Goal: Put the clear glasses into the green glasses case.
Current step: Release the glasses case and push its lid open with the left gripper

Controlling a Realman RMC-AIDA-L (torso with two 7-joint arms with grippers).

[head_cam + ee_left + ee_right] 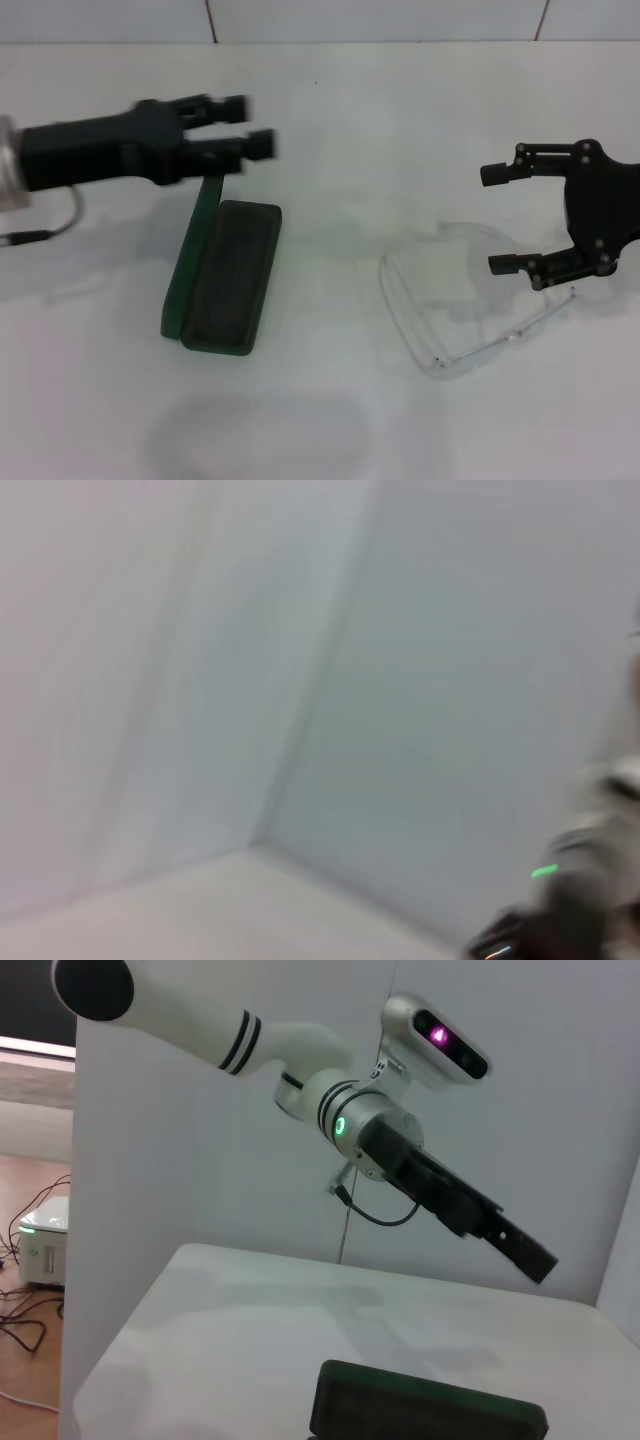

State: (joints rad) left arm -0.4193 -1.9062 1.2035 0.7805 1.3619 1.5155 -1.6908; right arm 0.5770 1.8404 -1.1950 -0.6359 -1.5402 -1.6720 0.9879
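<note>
The green glasses case [228, 280] lies open left of centre in the head view, its lid [196, 245] standing upright along its left side. In the right wrist view the case [430, 1412] shows at the bottom edge. My left gripper [248, 124] moves high above the lid's far end, open and holding nothing; it also shows in the right wrist view [528, 1256]. The clear glasses [400, 310] lie on the table to the right, arms unfolded. My right gripper [500, 218] is wide open over the far right part of the glasses, its fingers spanning one arm.
The white table [330, 420] meets a tiled wall [380, 18] at the back. A cable [50, 232] trails from the left wrist. The left wrist view shows only blurred pale walls and a dark shape with a green light [545, 872].
</note>
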